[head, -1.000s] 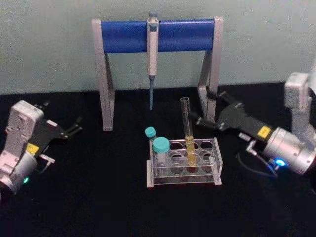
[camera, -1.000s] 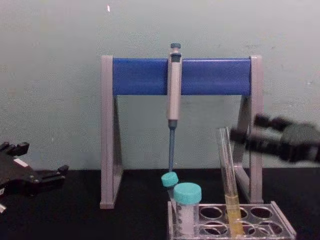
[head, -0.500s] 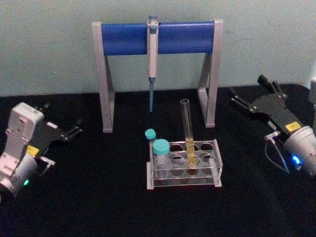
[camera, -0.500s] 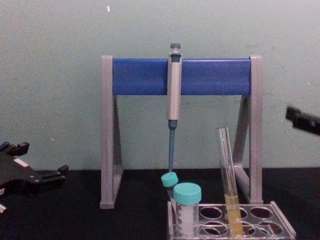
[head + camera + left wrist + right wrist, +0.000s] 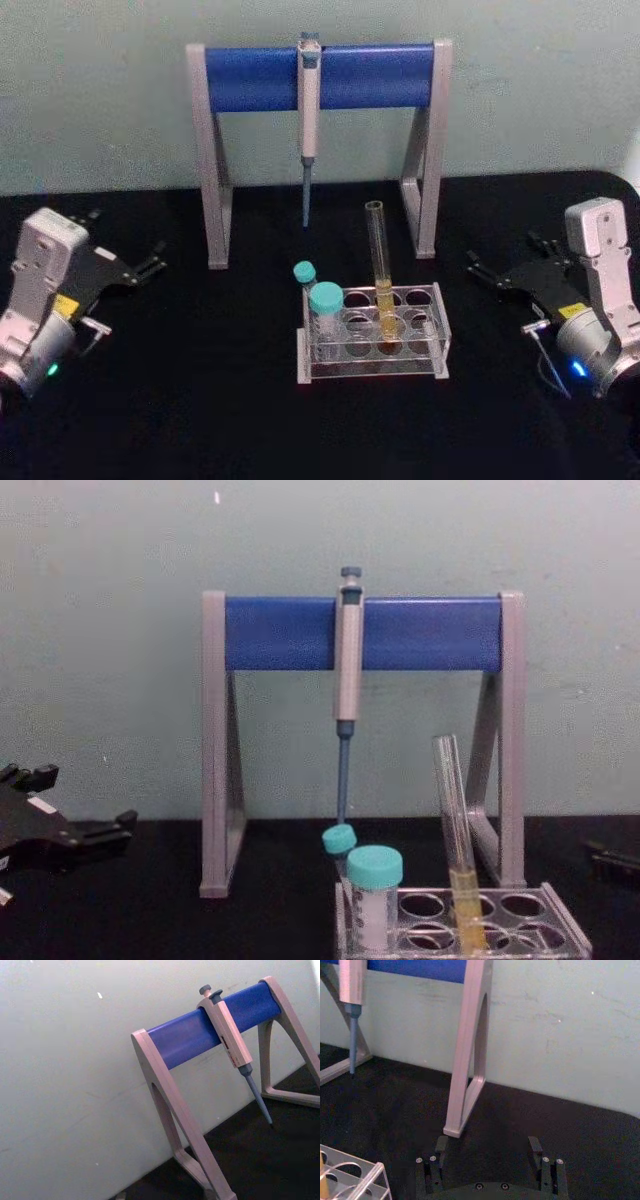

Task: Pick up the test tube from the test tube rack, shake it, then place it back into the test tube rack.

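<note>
The test tube (image 5: 381, 262), tall, clear and capless with yellow liquid low down, stands upright in the clear test tube rack (image 5: 372, 358) at the table's middle. The chest view shows the test tube (image 5: 455, 840) leaning slightly in the test tube rack (image 5: 565, 935). My right gripper (image 5: 500, 257) is open and holds nothing. It sits low at the right, well apart from the rack, and its two fingers (image 5: 440, 1146) spread wide in the right wrist view. My left gripper (image 5: 128, 235) rests open at the far left, with its black fingers (image 5: 112, 825) at the chest view's left edge.
Two teal-capped tubes (image 5: 323, 299) stand in the rack's left holes. Behind the rack is a grey-and-blue stand (image 5: 250, 78) with a pipette (image 5: 308, 110) hanging from its bar. The stand's right leg (image 5: 470, 1060) is close ahead of the right gripper. The black table (image 5: 200, 400) surrounds the rack.
My right gripper has drawn back from beside the test tube, swinging right and down to rest low near the table. The test tube stays in the rack. The left arm has not moved.
</note>
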`<state>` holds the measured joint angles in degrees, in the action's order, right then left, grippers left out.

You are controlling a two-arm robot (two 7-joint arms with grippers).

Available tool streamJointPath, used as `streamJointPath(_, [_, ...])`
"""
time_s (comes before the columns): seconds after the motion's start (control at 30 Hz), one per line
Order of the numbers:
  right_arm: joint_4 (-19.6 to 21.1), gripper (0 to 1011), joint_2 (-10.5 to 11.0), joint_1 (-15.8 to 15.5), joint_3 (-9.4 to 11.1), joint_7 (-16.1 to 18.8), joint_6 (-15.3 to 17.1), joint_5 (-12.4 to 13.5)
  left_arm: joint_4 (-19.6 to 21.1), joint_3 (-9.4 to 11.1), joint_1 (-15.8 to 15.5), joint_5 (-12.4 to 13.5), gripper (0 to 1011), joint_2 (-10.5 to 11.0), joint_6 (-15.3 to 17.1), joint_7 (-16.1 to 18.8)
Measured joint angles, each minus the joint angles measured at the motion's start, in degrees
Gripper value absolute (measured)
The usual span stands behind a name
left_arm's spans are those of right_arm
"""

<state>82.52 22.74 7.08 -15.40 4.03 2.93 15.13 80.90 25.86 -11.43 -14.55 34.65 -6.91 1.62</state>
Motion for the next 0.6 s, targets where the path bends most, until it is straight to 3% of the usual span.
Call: streamJointPath(0.6, [-0.1, 1000, 0.0, 0.1, 0.1, 0.2, 0.0, 0.0, 0.0, 0.0, 0.0, 0.0, 1002, 0.0, 0.0, 0.0])
